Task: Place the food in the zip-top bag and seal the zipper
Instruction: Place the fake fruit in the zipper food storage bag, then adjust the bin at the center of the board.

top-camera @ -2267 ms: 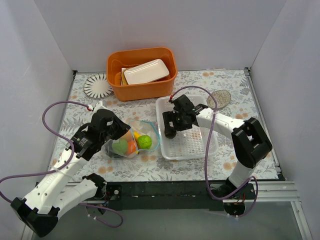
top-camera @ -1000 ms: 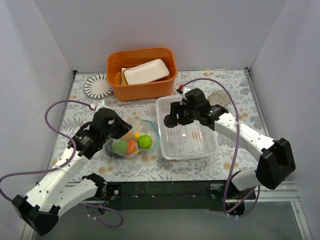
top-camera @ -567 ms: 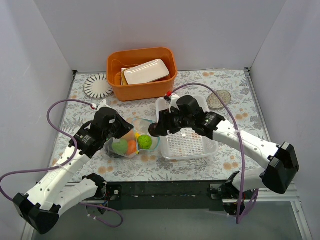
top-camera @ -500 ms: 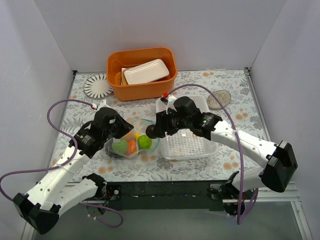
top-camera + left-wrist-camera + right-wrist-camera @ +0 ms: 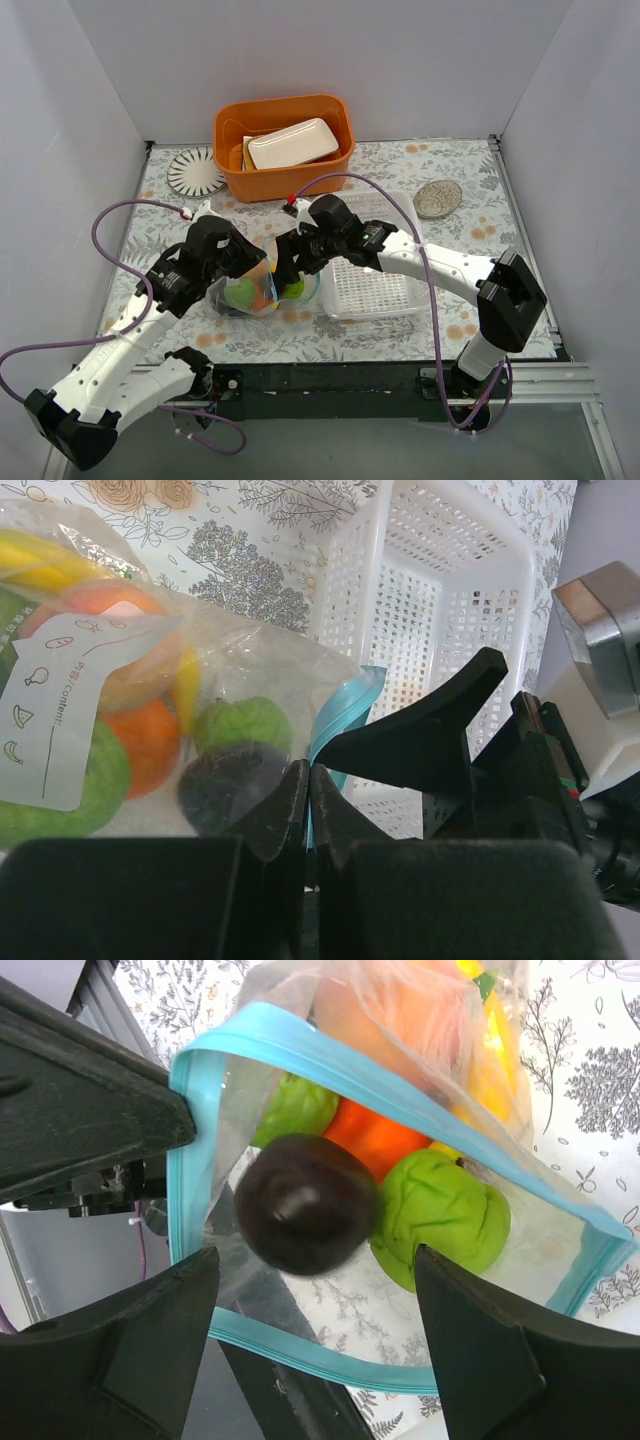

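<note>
The zip-top bag point(image 5: 250, 300) lies left of centre with its teal zipper point(image 5: 300, 1060) mouth held open. My left gripper point(image 5: 256, 264) is shut on the bag's teal edge point(image 5: 330, 715). My right gripper point(image 5: 289, 268) is open at the bag's mouth, its fingers point(image 5: 110, 1350) spread wide. The dark plum point(image 5: 305, 1203) lies loose inside the bag, beside a green lime point(image 5: 440, 1215) and the orange point(image 5: 375, 1135). Through the plastic in the left wrist view I see the plum point(image 5: 230, 780), a lime point(image 5: 242, 720), the orange point(image 5: 150, 735) and the yellow banana point(image 5: 35, 560).
A white perforated basket point(image 5: 385, 295) stands right of the bag, under my right arm. An orange bin point(image 5: 285, 172) with a white dish point(image 5: 293, 143) is at the back. A striped plate point(image 5: 195, 172) lies back left, a small dish point(image 5: 437, 197) back right.
My right gripper moved left from the basket to the bag's mouth with the dark plum and opened; the plum now lies inside the bag. My left gripper kept hold of the bag's edge.
</note>
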Robot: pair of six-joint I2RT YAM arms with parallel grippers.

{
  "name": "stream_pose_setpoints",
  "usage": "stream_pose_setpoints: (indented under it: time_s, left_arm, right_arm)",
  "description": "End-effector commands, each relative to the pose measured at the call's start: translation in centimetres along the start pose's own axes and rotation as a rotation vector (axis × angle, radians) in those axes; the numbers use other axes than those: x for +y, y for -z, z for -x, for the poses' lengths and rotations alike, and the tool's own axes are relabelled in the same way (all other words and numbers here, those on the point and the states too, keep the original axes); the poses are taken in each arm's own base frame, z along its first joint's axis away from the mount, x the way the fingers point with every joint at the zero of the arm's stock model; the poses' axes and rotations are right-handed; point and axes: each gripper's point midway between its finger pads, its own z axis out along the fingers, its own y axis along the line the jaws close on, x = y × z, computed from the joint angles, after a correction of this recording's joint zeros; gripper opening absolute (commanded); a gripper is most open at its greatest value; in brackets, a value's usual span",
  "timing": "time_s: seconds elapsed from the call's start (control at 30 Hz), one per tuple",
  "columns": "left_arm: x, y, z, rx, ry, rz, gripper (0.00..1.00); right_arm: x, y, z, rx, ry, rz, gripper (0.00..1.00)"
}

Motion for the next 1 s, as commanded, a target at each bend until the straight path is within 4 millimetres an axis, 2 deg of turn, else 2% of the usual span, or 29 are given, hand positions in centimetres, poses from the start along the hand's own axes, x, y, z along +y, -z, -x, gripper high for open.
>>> stream_pose_setpoints:
  time_s: [0.0, 0.07, 0.1, 0.17, 0.2, 0.3, 0.4, 0.53, 0.63, 0.67, 0.73, 0.77, 0.97]
  left_arm:
    - [-0.2, 0.9, 0.6, -0.027, -0.009, -0.011, 0.0]
    - [-0.1, 0.8, 0.5, -0.024, -0.008, -0.009, 0.0]
    - [0.0, 0.7, 0.5, -0.024, -0.008, -0.006, 0.0]
    - [0.0, 0.7, 0.4, -0.023, -0.007, -0.007, 0.0]
    - [0.0, 0.7, 0.5, -0.025, -0.005, -0.011, 0.0]
    - [-0.1, 0.7, 0.6, -0.029, -0.006, -0.012, 0.0]
    - [-0.1, 0.6, 0.5, -0.025, -0.008, -0.011, 0.0]
    - [0.0, 0.6, 0.3, -0.02, -0.01, -0.011, 0.0]
    - [0.0, 0.7, 0.3, -0.017, -0.01, -0.01, 0.0]
    - [0.1, 0.7, 0.2, -0.016, -0.009, -0.008, 0.0]
    - [0.0, 0.7, 0.1, -0.011, -0.01, -0.014, 0.0]
    - [0.0, 0.7, 0.1, -0.008, -0.009, -0.015, 0.0]
    - [-0.2, 0.0, -0.5, 0.018, -0.012, -0.023, 0.0]
  right_arm:
    - [2.3, 1.8, 3.0, -0.107, 0.078, 0.049, 0.88]
    - [1.8, 3.0, 3.3, -0.141, 0.082, 0.014, 0.92]
    - [1.0, 3.3, 2.8, -0.141, 0.067, -0.017, 0.92]
    - [-0.2, 4.8, 3.2, -0.194, 0.05, -0.085, 0.94]
    - [-1.2, 5.1, 2.6, -0.192, 0.012, -0.117, 0.94]
    - [-5.0, 7.3, 2.4, -0.24, -0.082, -0.304, 0.93]
    - [-8.5, 8.6, 0.5, -0.224, -0.153, -0.441, 0.91]
    - [-11.7, 9.9, -1.2, -0.204, -0.189, -0.553, 0.89]
    - [-14.7, 11.0, -2.3, -0.184, -0.219, -0.638, 0.9]
    - [-16.5, 11.7, -2.9, -0.171, -0.231, -0.677, 0.9]
    - [-18.3, 12.3, -3.3, -0.167, -0.244, -0.71, 0.9]
    - [-19.8, 13.1, -3.4, -0.17, -0.251, -0.733, 0.9]
    - [-24.2, 15.4, -2.4, -0.181, -0.248, -0.815, 0.91]
